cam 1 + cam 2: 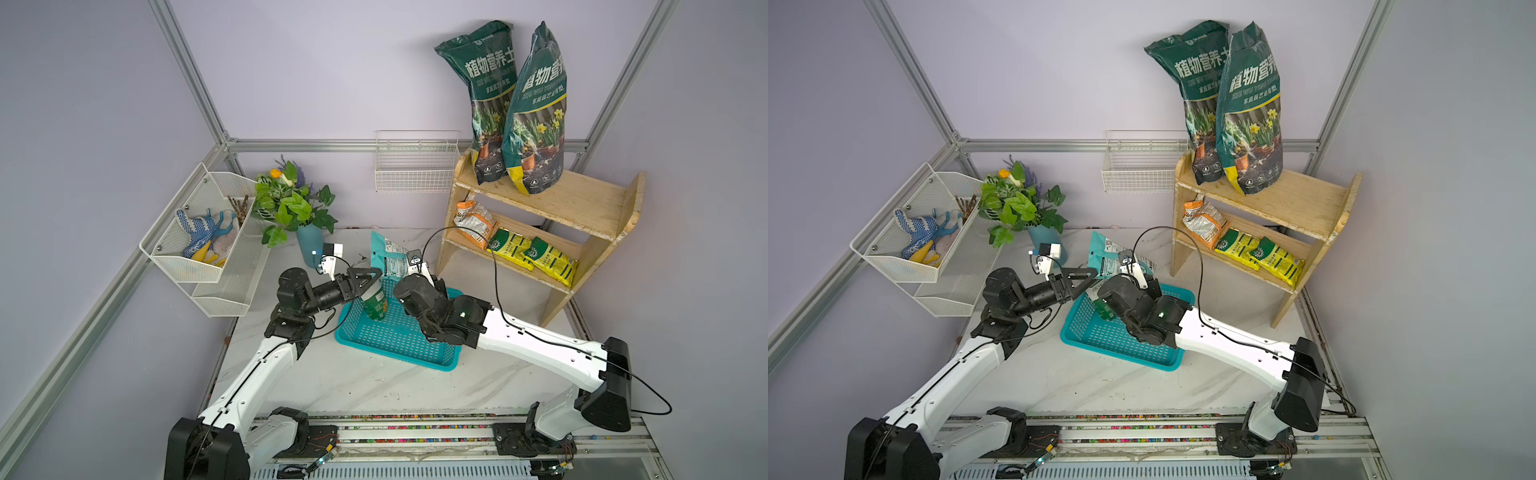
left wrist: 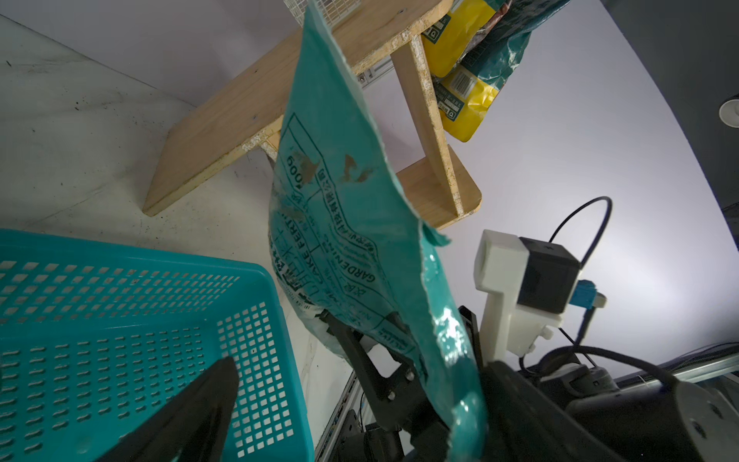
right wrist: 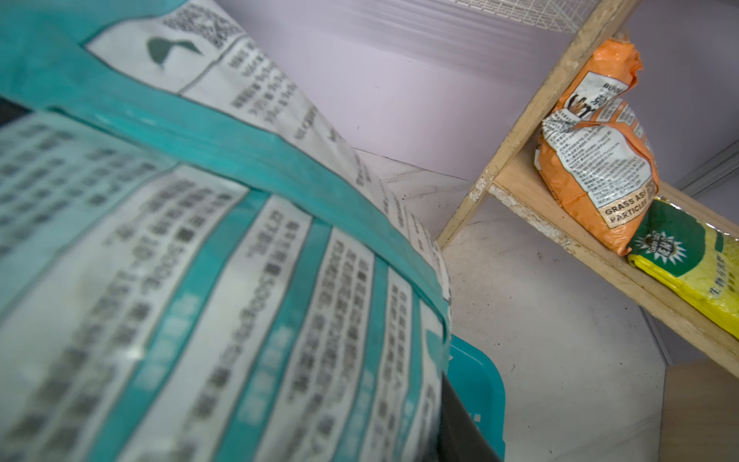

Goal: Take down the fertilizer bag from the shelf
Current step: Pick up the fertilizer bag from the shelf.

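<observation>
The fertilizer bag [image 1: 388,255] [image 1: 1106,257] is teal with white printed panels and stands off the pale wooden shelf [image 1: 573,199] [image 1: 1296,195], tilted over the far edge of the teal basket [image 1: 399,353]. My right gripper [image 1: 397,273] is shut on its middle; the left wrist view shows its black fingers [image 2: 352,344] clamped on the bag [image 2: 332,192]. In the right wrist view the bag [image 3: 200,240] fills most of the frame. The bag's darker lower end hangs into the basket between the wide-open fingers of my left gripper [image 1: 371,286] [image 1: 1090,291].
Two tall dark green soil bags [image 1: 532,116] stand on the shelf's top tier. An orange bag [image 1: 476,224] and yellow bags [image 1: 548,259] lie on the lower tier. A blue vase of leaves [image 1: 309,245] stands behind my left arm. White wire baskets [image 1: 415,166] [image 1: 199,232] hang on the walls.
</observation>
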